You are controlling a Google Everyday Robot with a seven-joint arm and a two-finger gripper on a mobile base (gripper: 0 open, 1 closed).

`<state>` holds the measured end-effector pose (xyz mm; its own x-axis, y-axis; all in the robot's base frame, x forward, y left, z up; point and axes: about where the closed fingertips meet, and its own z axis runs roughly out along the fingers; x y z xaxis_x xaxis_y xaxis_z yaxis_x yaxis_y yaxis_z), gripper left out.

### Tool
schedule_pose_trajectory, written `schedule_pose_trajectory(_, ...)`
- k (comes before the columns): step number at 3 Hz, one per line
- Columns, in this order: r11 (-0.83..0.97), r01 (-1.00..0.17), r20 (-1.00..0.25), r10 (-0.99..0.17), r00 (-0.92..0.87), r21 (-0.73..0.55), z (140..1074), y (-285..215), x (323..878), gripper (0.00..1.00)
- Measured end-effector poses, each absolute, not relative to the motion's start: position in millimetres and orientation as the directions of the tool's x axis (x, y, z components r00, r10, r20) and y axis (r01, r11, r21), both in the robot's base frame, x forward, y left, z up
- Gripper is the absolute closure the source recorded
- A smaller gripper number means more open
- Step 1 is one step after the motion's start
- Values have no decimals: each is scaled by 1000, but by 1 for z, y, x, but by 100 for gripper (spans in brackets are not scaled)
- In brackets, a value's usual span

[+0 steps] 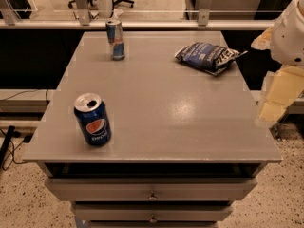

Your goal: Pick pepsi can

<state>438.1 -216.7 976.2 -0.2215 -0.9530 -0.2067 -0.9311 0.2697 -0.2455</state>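
Upright, the pepsi can (93,119) stands near the front-left corner of the bench (161,108). A slimmer silver-blue can (115,40) stands near the back edge. A dark-blue snack bag (207,56) lies toward the back-right corner. The tool (274,101) hangs beyond the right edge, well apart from the pepsi can; it is spread wide open.
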Motion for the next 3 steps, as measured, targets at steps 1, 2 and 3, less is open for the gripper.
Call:
schedule_pose_trajectory(1,270,-931,-207,-953,-221,-246,976,-217,438,0)
schedule_pose_trajectory(2,249,-942,-250,-949,-192,-225,969,-206,444,0)
schedule_pose_trajectory(3,190,-967,-352,-928,-121,-169,947,-171,452,0)
